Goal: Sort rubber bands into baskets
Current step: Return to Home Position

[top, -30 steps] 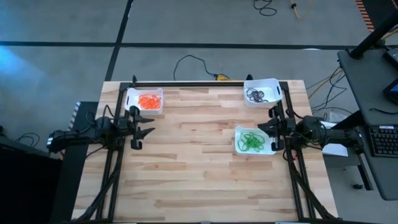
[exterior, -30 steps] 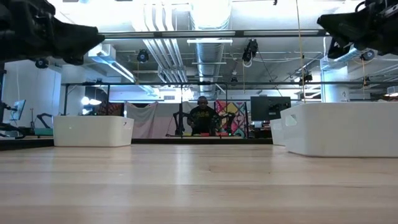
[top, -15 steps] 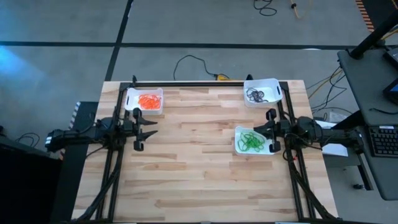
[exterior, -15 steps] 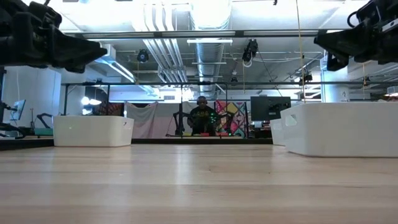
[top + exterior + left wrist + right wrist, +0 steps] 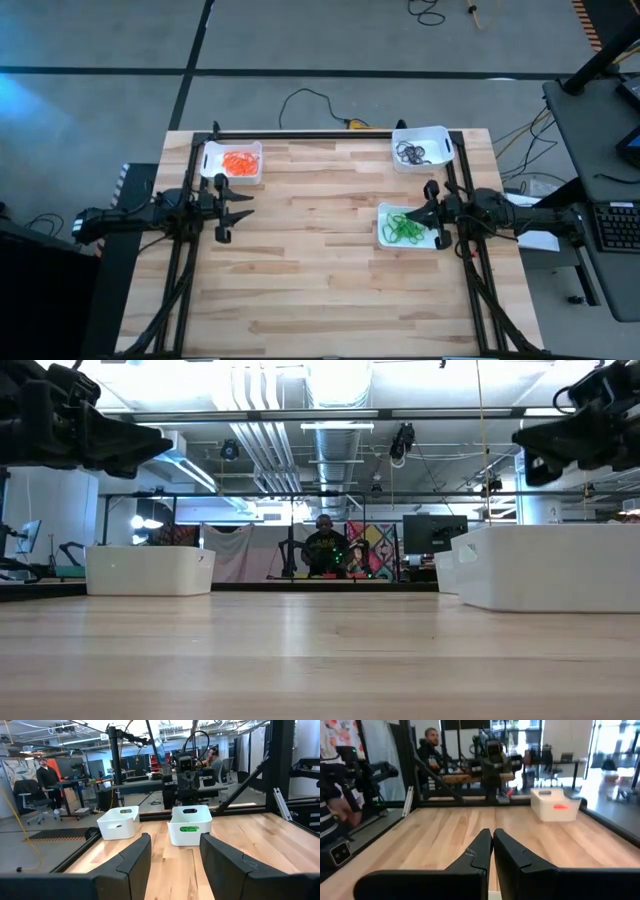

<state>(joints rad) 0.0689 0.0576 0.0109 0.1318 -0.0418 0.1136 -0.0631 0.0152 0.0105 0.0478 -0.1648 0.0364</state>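
left wrist view is showing the left gripper (image 5: 174,841) spread apart; the right gripper (image 5: 492,836), pinched together, is hovering by the white plastic basket (image 5: 381,238) of green rubber bands (image 5: 403,227).

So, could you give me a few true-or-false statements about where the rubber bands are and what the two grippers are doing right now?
1. The orange rubber bands lie in the top-left basket of the high view. True.
2. Green and dark bands share one basket. False: the green rubber bands are in the middle-right basket, and the dark rubber bands are in the top-right basket.
3. The left gripper is open. True.
4. The right gripper is spread wide. False: its fingers are shut together.
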